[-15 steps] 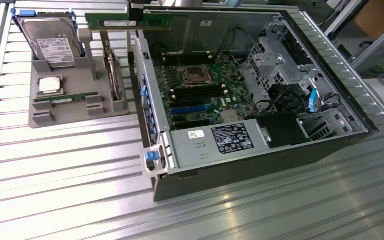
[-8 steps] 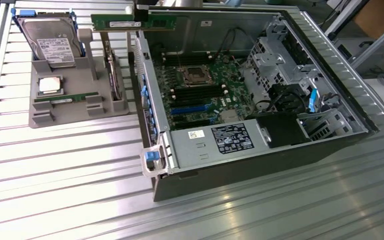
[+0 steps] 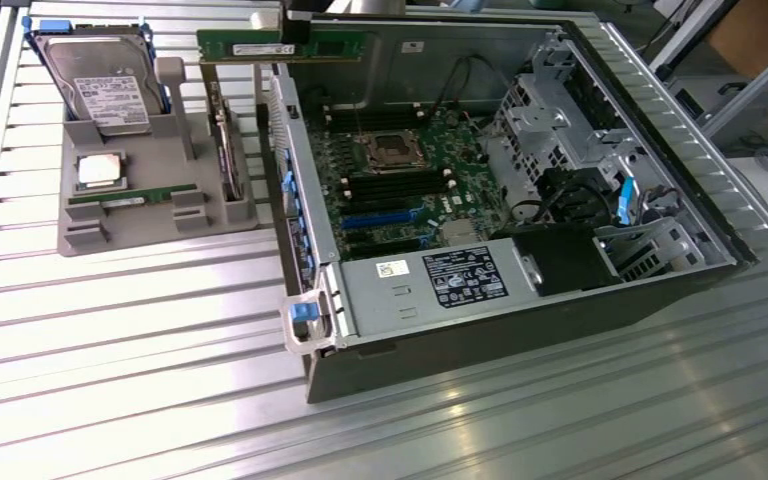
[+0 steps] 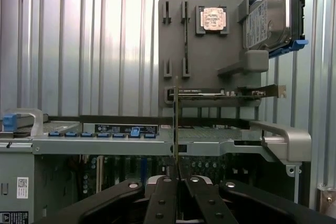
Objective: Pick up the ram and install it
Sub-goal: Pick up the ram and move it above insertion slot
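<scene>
RAM, a long thin green circuit-board stick with a white label strip [image 3: 240,45], sits gripped mid-span in the black metal gripper [image 3: 299,30], jaws closed on it. It's held level, long edge down, above the side wall of the open grey steel computer case [image 3: 424,360], between the grey plastic parts holder [image 3: 144,160] and the green motherboard [image 3: 384,215]. Exterior view gives it broadside. Wrist view has it edge-on, a thin line [image 4: 175,124] rising from the bolted fingers [image 4: 161,195]. A matching second stick [image 3: 131,196] lies in the holder.
</scene>
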Available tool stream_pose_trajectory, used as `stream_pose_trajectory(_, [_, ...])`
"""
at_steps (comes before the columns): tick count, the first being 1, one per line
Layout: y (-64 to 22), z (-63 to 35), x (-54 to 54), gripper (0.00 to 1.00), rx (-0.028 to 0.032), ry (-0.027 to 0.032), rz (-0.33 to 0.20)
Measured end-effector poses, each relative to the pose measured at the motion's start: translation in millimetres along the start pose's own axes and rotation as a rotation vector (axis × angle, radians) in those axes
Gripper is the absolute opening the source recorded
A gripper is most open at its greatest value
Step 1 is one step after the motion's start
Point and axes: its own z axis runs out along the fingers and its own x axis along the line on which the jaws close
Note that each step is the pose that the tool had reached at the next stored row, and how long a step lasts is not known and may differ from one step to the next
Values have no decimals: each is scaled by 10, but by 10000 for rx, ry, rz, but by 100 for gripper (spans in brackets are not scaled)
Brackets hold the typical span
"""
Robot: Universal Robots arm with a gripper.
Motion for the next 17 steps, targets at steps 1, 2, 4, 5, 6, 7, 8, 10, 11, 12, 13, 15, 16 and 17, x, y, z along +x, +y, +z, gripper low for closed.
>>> stream_pose_trajectory(1, [-8,0,0,12,0,0,0])
stream_pose_trajectory(2, [-19,0,1,12,0,0,0])
stream_pose_trajectory(4, [-41,-1,1,12,0,0,0])
stream_pose_trajectory(5, [-63,-1,2,12,0,0,0])
stream_pose_trajectory(6, [-77,-1,2,12,0,0,0])
stream_pose_trajectory(7, [-95,-1,3,12,0,1,0])
stream_pose_trajectory(8, [-115,-2,4,12,0,1,0])
stream_pose_trajectory(10, [-132,-1,4,12,0,0,0])
stream_pose_trajectory(11, [-142,-2,4,12,-1,1,0])
stream_pose_trajectory(12, [-153,-1,5,12,0,1,0])
stream_pose_trajectory(13, [-164,-2,5,12,-1,1,0])
stream_pose_trajectory(15, [-187,-1,6,12,0,0,1])
stream_pose_trajectory(16, [-203,-2,6,12,0,1,0])
stream_pose_trajectory(17, [-218,-2,7,12,0,1,0])
